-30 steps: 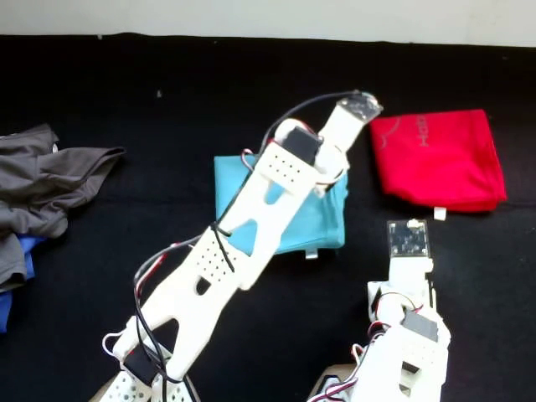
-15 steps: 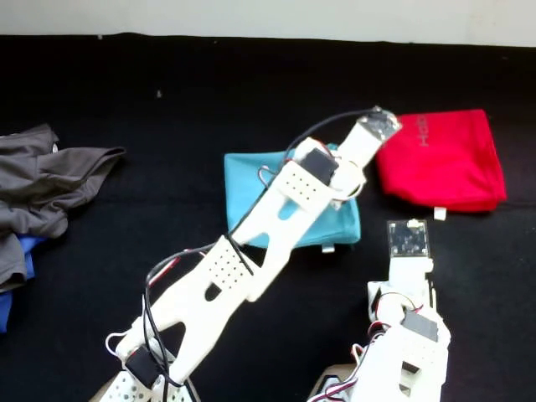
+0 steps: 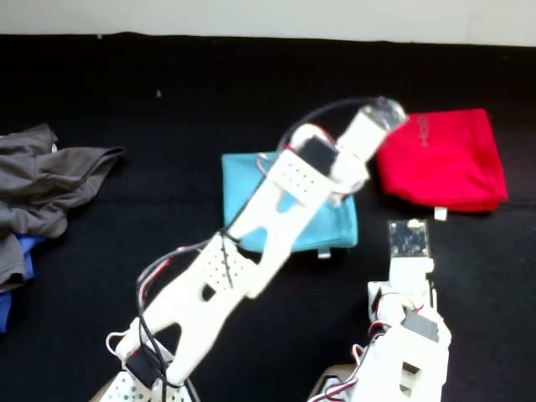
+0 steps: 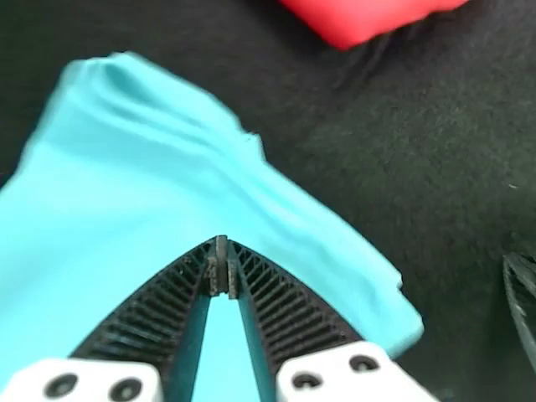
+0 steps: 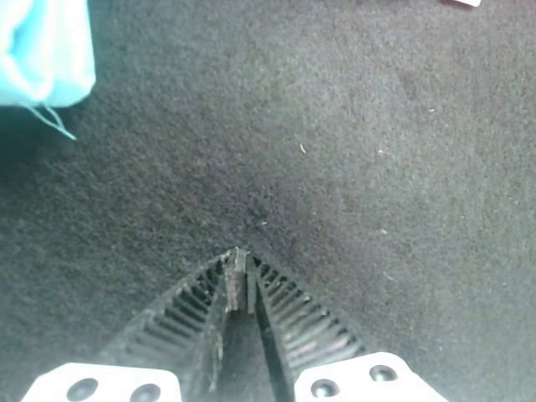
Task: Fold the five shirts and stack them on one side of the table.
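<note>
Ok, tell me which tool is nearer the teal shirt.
Left. The left tool sits right over the teal shirt, tips shut above its fabric. The right tool hangs over the black table, the shirt's corner off to one side.

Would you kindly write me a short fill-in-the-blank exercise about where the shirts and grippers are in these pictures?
The gripper above the teal shirt belongs to the ___ arm.
In the high view, the red shirt lies to the ___ of the teal shirt.
The grey shirt and blue shirt lie at that view's ___ edge.
The right gripper is over the bare table, whose cover is ___.
Missing words: left; right; left; black.
</note>
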Robot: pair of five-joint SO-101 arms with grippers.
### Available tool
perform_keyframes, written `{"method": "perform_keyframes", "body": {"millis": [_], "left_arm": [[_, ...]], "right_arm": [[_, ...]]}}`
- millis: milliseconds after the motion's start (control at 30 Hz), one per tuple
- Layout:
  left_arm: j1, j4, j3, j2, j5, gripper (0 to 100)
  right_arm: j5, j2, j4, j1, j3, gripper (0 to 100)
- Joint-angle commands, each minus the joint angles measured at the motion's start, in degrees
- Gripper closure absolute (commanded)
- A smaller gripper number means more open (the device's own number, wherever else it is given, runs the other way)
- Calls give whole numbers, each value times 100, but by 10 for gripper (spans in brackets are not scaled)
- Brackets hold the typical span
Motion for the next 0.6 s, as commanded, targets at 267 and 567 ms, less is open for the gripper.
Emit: {"method": "perform_keyframes", "body": {"millis": [267, 567], "left_arm": [[-1086, 598, 268, -2062, 88, 991], [-1701, 510, 5859, -5393, 158, 990]], "right_arm": [[18, -31, 2237, 75, -2422, 989], [-70, 127, 2870, -848, -4664, 810]]}}
